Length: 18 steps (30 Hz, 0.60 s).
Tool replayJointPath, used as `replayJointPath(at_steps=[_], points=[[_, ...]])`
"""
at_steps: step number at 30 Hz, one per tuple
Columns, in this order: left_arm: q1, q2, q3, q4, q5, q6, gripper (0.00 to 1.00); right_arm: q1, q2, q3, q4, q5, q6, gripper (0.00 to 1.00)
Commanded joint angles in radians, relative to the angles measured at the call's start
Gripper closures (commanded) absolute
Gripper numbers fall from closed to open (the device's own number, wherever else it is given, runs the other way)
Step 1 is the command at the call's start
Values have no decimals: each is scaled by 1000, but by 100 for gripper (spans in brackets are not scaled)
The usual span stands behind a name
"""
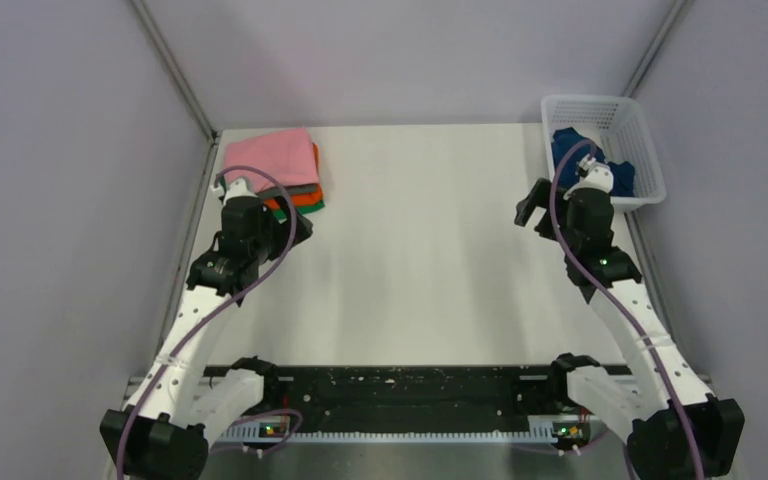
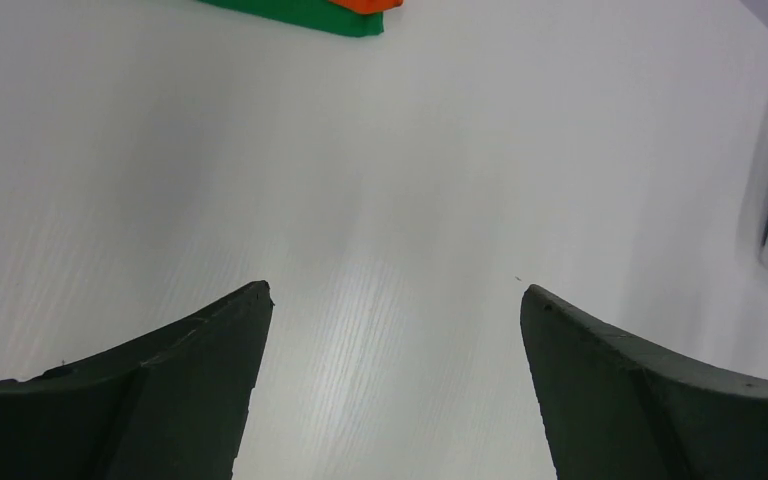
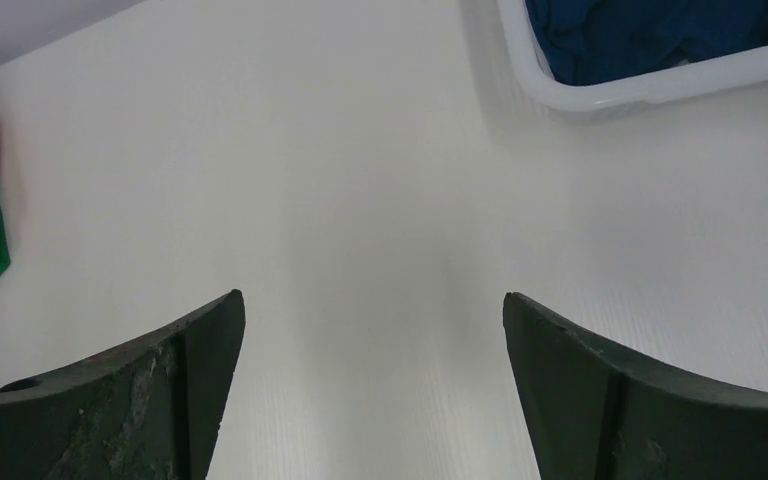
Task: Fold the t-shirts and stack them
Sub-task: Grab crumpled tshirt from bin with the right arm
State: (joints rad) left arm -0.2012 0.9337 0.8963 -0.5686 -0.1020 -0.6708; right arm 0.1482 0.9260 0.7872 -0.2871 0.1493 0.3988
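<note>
A: Black base rail [image 1: 400, 395] at 6 o'clock, both arms rising from its ends. What's on the left?

B: At 10 o'clock the left gripper [image 2: 395, 290] hangs over bare table [image 1: 420, 230], its fingers spread wide with nothing between them. Just behind it, in the 11 o'clock corner against the wall, sits the folded stack: pink t-shirt [image 1: 270, 158] on top, a thin grey t-shirt [image 1: 305, 187] edge, then orange t-shirt [image 1: 305, 197] and green t-shirt [image 1: 312, 208] at the bottom.

A: All of it visible?

B: No. From above, the left wrist covers the stack's near corner. The left wrist camera catches only a green and orange corner, cut off by the top edge.

A: Open room?

B: The whole middle of the table, from the stack across to 2 o'clock.

A: And the right side?

B: The right gripper [image 3: 372, 296] at 2 o'clock is also spread wide and holds nothing, hanging above the tabletop. Beyond it, at 1 o'clock on the table's right edge, stands the white mesh basket [image 1: 600, 105]. A crumpled navy t-shirt [image 1: 567, 150] lies inside, partly hidden by the right wrist; its far end is hard to make out.
</note>
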Motion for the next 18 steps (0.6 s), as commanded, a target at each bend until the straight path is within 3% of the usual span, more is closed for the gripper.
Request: replayJointPath(at_steps=[1, 4, 8, 11, 18], points=[[-1, -8, 27, 76, -33, -1, 1, -4, 25, 52, 142, -19, -39, 1], [0, -2, 36, 92, -21, -11, 1, -4, 57, 77, 219, -21, -95, 1], [-1, 15, 33, 116, -14, -23, 1, -6, 176, 194, 234, 130, -137, 1], [-1, 40, 41, 118, -15, -38, 1, -41, 341, 371, 126, 175, -147, 1], [-1, 115, 37, 160, 6, -71, 1, -252, 810, 846, -208, 72, -54, 3]])
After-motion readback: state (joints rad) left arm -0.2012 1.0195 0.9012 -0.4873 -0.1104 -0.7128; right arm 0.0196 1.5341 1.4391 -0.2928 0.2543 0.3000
